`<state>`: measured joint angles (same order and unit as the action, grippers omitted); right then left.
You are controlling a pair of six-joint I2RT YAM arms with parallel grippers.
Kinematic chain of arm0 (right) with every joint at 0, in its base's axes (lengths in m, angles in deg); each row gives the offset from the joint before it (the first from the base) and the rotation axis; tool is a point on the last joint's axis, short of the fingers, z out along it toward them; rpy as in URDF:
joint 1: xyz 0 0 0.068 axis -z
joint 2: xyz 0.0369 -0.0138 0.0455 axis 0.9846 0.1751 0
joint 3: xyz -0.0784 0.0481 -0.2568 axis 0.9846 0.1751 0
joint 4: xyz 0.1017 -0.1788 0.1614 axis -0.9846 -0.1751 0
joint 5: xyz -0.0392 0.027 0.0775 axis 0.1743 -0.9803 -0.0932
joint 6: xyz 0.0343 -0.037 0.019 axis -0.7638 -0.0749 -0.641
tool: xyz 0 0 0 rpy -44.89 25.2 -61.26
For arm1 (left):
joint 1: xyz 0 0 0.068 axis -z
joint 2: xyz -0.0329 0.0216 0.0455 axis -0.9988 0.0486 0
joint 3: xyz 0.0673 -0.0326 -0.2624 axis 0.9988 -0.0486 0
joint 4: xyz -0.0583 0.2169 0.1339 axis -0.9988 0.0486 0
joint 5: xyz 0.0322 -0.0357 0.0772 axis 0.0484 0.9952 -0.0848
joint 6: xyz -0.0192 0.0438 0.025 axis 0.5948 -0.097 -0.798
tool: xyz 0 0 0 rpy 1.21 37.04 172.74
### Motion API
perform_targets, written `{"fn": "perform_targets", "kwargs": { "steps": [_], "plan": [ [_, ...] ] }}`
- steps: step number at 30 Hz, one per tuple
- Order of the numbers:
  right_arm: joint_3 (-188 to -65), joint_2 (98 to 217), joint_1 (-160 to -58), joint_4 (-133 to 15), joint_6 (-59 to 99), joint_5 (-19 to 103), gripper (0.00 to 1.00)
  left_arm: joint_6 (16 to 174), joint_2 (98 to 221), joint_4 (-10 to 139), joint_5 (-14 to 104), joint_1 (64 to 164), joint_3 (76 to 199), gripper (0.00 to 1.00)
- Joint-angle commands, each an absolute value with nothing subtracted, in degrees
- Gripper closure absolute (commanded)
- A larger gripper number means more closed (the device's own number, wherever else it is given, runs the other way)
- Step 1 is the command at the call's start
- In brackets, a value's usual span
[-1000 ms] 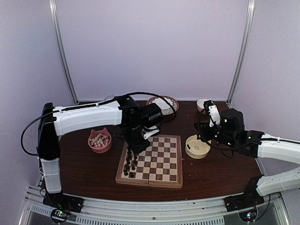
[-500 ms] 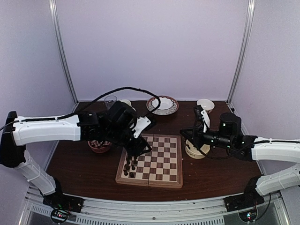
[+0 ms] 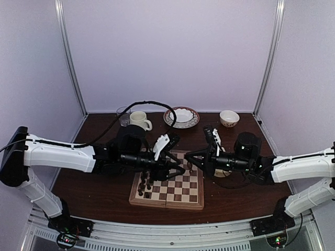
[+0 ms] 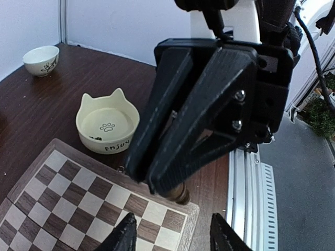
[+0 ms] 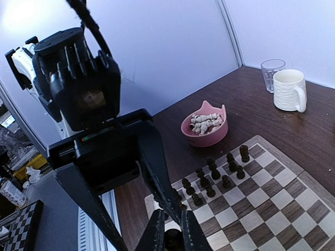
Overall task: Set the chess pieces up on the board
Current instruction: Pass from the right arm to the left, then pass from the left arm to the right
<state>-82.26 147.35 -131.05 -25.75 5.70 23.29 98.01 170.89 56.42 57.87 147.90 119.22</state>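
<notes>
My right pincer (image 5: 172,234) is clamped on one dark brown turned chess piece (image 4: 181,195) above the far half of the chequered wooden folding board (image 3: 175,184). My left pincer (image 4: 175,238) faces it, jaws parted and empty. More dark pieces (image 5: 212,175) crowd the board's left squares. A pink cat-eared bowl (image 5: 205,125) sits left of the board and a cream cat-eared bowl (image 4: 107,123) right of it.

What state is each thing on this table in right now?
left gripper: open, holding nothing.
right gripper: shut on a dark piece, above the board.
board: unfolded, lying flat.
standing pieces: upright, clustered on one side of the board.
pink bowl: holds pale pieces.
cream bowl: nearly empty.
mug: upright.
glass: upright, looks empty.
</notes>
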Motion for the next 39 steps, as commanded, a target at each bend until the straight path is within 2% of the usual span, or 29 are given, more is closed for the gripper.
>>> {"fn": "perform_targets", "kwargs": {
  "steps": [1,14,20,22,26,27,31,35,39],
  "plan": [
    [-83.50,149.65,-133.10,-21.68,5.01,21.24,0.91,98.89,172.75,44.74,61.79,147.57,117.24,0.54],
    [-84.09,150.63,-135.44,-20.24,5.15,20.65,0.91,100.10,175.58,44.25,65.41,147.62,118.64,0.68],
    [-84.22,150.62,-135.81,-20.29,5.40,20.56,0.91,100.64,175.97,42.89,66.80,147.59,118.58,0.91],
    [-84.20,150.26,-135.90,-20.71,5.64,20.88,0.86,100.49,175.47,42.24,66.61,147.56,117.96,0.95],
    [-83.52,147.67,-135.90,-23.01,7.30,23.48,0.71,101.34,174.05,41.69,65.07,147.55,116.71,0.97],
    [-83.21,146.73,-135.90,-23.72,7.82,24.30,0.64,101.62,173.66,41.50,64.74,147.43,116.31,0.97],
    [-82.29,142.28,-135.90,-27.52,10.56,26.84,0.51,103.53,171.44,41.05,64.61,146.03,114.83,0.98],
    [-82.04,140.38,-135.90,-30.37,13.00,27.39,0.49,106.68,168.80,37.94,65.89,143.06,112.01,0.98],
    [-85.65,146.28,-137.69,-33.21,15.70,24.53,0.49,109.43,165.51,31.99,69.11,141.92,108.85,0.98]
  ]
}}
